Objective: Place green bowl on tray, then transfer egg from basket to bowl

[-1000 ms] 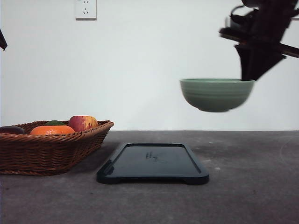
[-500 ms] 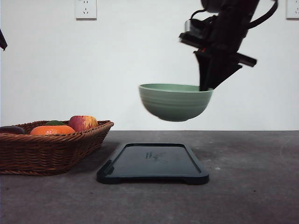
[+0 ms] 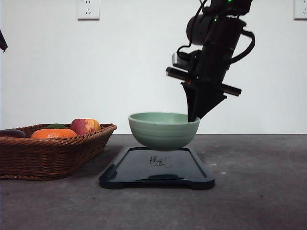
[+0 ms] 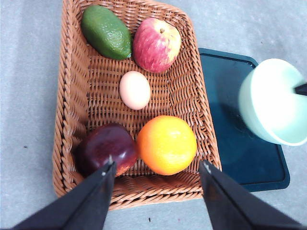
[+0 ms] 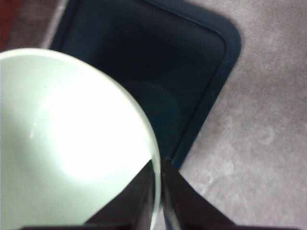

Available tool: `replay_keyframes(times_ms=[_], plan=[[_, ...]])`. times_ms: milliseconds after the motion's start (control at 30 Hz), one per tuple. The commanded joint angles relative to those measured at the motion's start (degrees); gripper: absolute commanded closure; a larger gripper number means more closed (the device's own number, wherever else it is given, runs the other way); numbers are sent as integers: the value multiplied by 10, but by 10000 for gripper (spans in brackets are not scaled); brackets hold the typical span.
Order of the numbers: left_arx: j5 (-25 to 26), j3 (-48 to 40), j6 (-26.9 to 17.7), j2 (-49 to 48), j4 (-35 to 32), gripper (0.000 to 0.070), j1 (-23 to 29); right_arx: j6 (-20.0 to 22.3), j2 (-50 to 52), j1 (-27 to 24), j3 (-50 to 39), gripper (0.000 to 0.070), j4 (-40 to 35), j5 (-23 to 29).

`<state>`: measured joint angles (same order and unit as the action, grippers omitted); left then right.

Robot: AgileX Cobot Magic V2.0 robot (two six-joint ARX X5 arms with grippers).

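The right gripper (image 3: 193, 117) is pinching the right-hand rim of the green bowl (image 3: 163, 130), its fingers (image 5: 144, 189) closed together with only the thin wall of the bowl between them, one inside and one outside. The bowl is hanging upright just above the tray (image 3: 157, 168); from the front a sliver of gap seems to be showing beneath its base, though whether it is touching the glossy surface cannot be told for certain. The tray is lying flat on the grey table (image 3: 259, 191), just right of the basket (image 3: 48, 153).

The left gripper (image 4: 156, 179) is hovering over the near end of the basket, its fingers spread wide apart and holding nothing. Below it, inside the basket, the egg (image 4: 135, 89) is sitting in the middle, apart from the other pieces. A green avocado (image 4: 106, 31) and a red apple (image 4: 157, 44) are lying at the far end, while a dark plum (image 4: 106, 149) and an orange (image 4: 166, 144) are resting side by side at the near end, closest to the open fingertips.
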<state>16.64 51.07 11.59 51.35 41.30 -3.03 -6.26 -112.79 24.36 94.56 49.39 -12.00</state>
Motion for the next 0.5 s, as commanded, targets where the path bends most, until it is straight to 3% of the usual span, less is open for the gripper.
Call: replay_keyframes(times_ms=[0, 467], plan=[[1, 12, 0, 3, -6, 350, -1, -5, -22, 5, 16, 696, -4, -4], [1, 12, 0, 3, -6, 350, -1, -8, -66, 7, 17, 675, -14, -32]])
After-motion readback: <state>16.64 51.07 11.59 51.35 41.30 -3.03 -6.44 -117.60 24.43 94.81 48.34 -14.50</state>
